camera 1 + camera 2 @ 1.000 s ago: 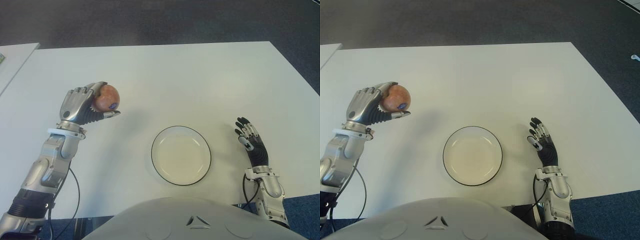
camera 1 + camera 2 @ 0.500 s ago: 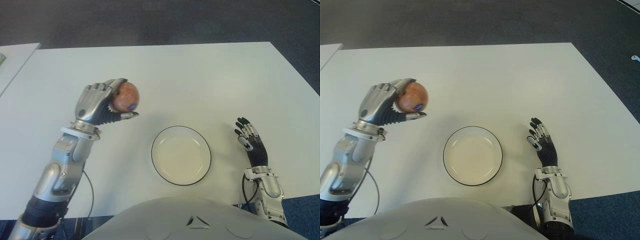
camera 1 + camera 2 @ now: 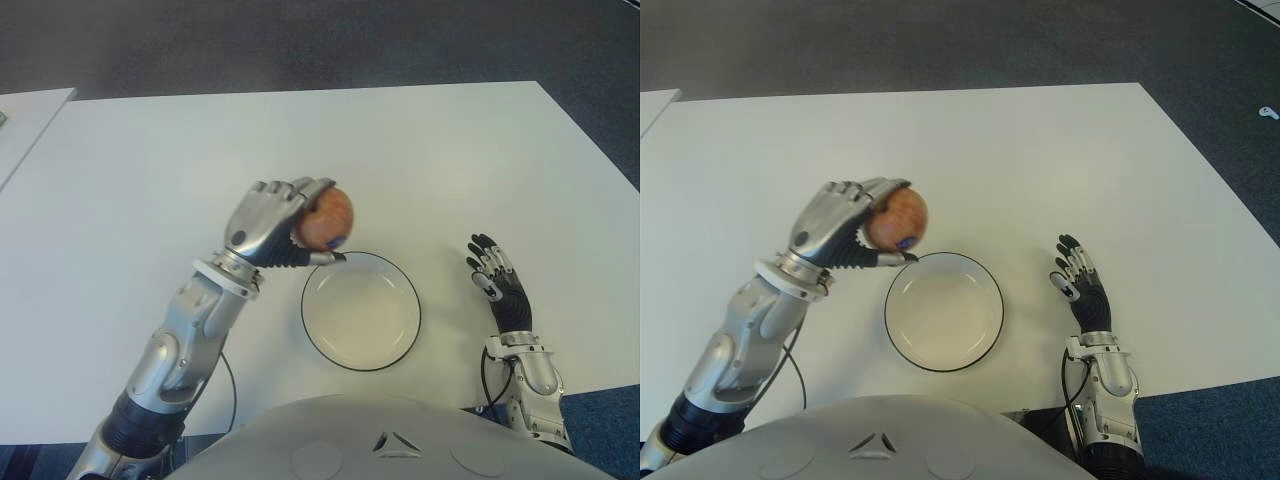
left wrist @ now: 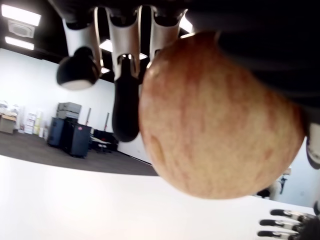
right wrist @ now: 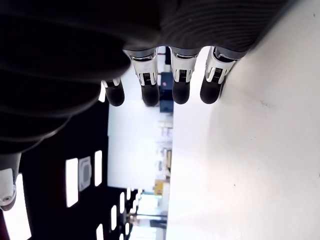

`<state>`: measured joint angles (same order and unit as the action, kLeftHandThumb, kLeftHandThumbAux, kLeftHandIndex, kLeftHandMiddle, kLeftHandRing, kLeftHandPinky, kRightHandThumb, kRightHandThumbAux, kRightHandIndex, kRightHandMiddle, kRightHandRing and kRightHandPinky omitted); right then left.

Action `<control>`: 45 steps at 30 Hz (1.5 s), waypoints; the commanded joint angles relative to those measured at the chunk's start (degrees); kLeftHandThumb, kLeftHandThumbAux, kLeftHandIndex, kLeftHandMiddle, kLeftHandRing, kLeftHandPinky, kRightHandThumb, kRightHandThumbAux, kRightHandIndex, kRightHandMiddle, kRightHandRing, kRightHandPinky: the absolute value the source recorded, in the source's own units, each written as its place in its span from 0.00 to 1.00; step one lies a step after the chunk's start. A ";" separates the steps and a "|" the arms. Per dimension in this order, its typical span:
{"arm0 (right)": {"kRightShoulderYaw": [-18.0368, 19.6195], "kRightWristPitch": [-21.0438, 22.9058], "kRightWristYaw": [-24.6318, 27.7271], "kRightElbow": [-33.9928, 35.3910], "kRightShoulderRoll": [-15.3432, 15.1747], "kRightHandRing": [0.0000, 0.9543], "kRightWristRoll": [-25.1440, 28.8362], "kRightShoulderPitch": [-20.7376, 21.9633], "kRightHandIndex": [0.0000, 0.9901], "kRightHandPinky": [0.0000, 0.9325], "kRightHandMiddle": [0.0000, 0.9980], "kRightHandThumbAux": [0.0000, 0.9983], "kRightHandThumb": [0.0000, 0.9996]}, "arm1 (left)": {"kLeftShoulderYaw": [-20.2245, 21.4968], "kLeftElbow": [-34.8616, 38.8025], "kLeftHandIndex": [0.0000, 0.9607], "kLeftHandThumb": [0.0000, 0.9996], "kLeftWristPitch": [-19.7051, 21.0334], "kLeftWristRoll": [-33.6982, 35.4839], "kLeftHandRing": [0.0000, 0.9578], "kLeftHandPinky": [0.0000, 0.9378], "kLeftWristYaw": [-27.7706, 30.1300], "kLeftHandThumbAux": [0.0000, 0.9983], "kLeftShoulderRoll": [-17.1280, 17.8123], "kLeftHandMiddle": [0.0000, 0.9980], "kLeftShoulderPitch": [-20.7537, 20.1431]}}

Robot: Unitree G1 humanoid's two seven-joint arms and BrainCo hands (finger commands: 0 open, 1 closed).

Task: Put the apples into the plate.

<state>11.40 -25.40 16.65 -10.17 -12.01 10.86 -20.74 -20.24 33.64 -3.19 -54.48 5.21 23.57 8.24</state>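
Left eye view, bare plate (image 3: 316, 336), left hand (image 3: 270, 222) gripping apple (image 3: 327, 217) beside rim

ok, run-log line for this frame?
left hand: shut on apple, raised at plate left rim | plate: no apple in it | right hand: open, idle right of plate | table

Left arm reaches forward and inward across the table (image 3: 420, 150), forearm angled up from the lower left, wrist cocked. The left hand (image 3: 285, 225) is raised above the surface, knuckles up, fingers (image 4: 125, 100) curled around a red-yellow apple (image 3: 327, 217) with the thumb tucked beneath it, a firm wrap just at the far-left rim of the plate (image 3: 410, 290). Right hand (image 3: 497, 283) shows to the right of that plate, palm facing inward, fingers (image 5: 181, 80) extended straight and slightly spread, gripping nothing, forearm running back toward the torso.
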 commanded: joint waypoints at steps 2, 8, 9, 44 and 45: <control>-1.11 3.09 -1.30 -0.10 0.95 0.00 -1.72 -1.92 0.00 0.00 0.00 0.47 0.06 | -3.47 -0.27 0.46 0.73 -1.34 -3.55 0.89 0.90 3.27 0.70 -0.94 0.86 -0.04; -1.55 5.15 -2.60 1.50 1.56 0.00 -1.47 -2.62 0.00 0.00 0.00 0.47 0.07 | -4.90 -0.79 0.46 0.73 -1.99 -5.81 0.90 0.92 6.42 0.70 -1.20 0.88 -0.42; -1.65 5.47 -2.75 1.74 1.60 0.00 -1.49 -2.71 0.00 0.00 0.00 0.47 0.08 | -5.01 -0.91 0.46 0.73 -2.08 -5.97 0.90 0.92 6.67 0.70 -1.30 0.88 -0.36; -2.43 7.29 -4.89 4.43 3.87 0.00 -1.75 -3.61 0.00 0.00 0.00 0.46 0.10 | -10.54 -8.62 0.46 0.72 -6.60 -9.36 0.91 0.90 7.40 0.70 -1.01 0.91 0.72; -2.51 7.07 -4.75 4.33 3.90 0.00 -1.75 -3.56 0.00 0.00 0.00 0.46 0.10 | -10.52 -8.46 0.46 0.72 -6.30 -9.38 0.90 0.87 8.56 0.70 -0.90 0.89 0.75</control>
<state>9.76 -20.76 11.84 -4.53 -9.02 9.41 -22.70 -30.82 25.97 -9.63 -63.57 12.88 22.02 8.39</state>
